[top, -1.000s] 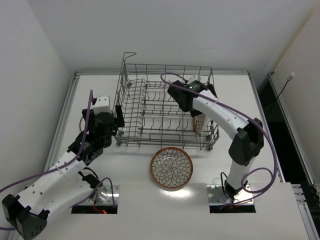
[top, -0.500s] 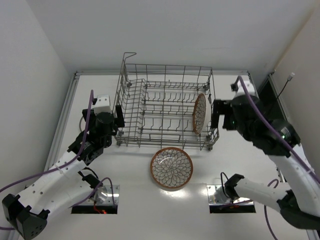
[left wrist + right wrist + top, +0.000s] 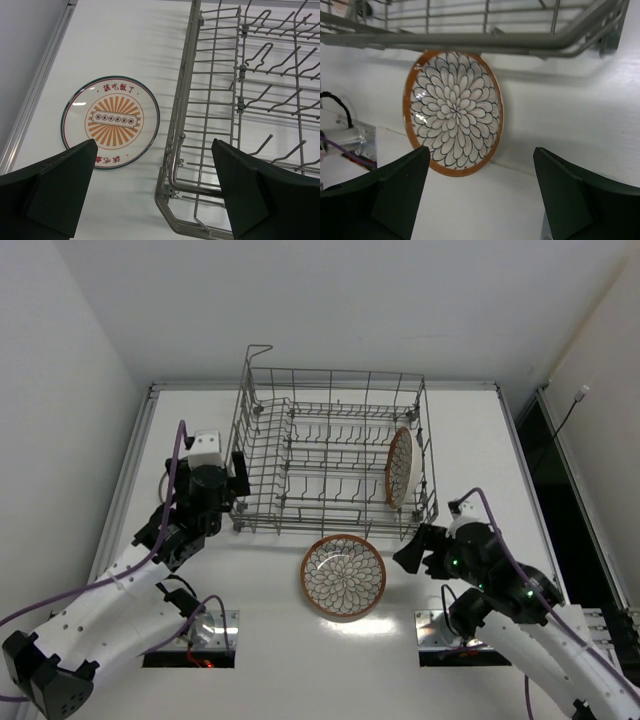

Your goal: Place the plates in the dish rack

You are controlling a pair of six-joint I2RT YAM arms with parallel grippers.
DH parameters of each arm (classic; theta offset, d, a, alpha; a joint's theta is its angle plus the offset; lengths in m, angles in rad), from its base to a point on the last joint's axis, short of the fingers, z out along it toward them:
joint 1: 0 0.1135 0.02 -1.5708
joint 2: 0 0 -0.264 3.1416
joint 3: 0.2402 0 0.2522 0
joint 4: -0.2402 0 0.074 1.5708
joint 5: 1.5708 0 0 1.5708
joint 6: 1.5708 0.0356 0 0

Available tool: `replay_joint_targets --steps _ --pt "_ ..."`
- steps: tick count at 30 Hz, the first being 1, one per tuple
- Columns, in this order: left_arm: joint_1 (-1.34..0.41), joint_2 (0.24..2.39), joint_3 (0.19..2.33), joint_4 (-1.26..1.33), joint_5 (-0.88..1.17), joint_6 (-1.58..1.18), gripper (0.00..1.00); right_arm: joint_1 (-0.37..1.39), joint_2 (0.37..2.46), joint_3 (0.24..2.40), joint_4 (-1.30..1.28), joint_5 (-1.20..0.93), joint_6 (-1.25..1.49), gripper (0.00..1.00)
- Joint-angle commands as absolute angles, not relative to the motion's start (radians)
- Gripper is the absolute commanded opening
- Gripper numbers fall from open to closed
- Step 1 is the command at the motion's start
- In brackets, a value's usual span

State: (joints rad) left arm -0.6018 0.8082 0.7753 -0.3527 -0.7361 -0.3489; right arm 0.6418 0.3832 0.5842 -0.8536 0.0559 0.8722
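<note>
The grey wire dish rack (image 3: 300,455) stands mid-table. One brown-rimmed plate (image 3: 400,468) stands on edge in the rack's right end. A second brown-rimmed petal plate (image 3: 343,576) lies flat on the table in front of the rack; it also shows in the right wrist view (image 3: 452,112). My right gripper (image 3: 412,552) is open and empty, just right of this plate, its jaws wide (image 3: 482,195). The white sunburst plate (image 3: 110,121) lies flat left of the rack (image 3: 177,125); the top view hides it under my left arm. My left gripper (image 3: 238,490) is open and empty over the rack's near left corner (image 3: 155,200).
The rack's tall corner loop (image 3: 259,350) rises at its far left. Metal rails (image 3: 130,470) edge the table, with white walls close on both sides. The arm bases sit in cutouts (image 3: 195,635) at the near edge. A black cable (image 3: 340,112) lies near the right base.
My right arm has pulled out of the rack, leaving the plate standing there, and swung down to the near right beside the plate on the table. My left arm has not moved.
</note>
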Motion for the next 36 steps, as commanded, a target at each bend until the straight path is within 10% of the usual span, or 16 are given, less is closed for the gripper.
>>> replay_joint_targets --steps 1,25,36 --pt "-0.607 0.772 0.815 -0.342 -0.727 -0.348 1.0 0.641 0.305 0.438 -0.755 -0.023 1.005 0.82" --pt "-0.607 0.773 0.833 -0.36 -0.696 -0.357 1.0 0.65 0.686 0.026 -0.184 -0.12 1.091 0.68" --pt "-0.607 0.764 0.833 -0.36 -0.696 -0.357 1.0 0.65 0.552 -0.017 -0.258 -0.12 1.155 0.22"
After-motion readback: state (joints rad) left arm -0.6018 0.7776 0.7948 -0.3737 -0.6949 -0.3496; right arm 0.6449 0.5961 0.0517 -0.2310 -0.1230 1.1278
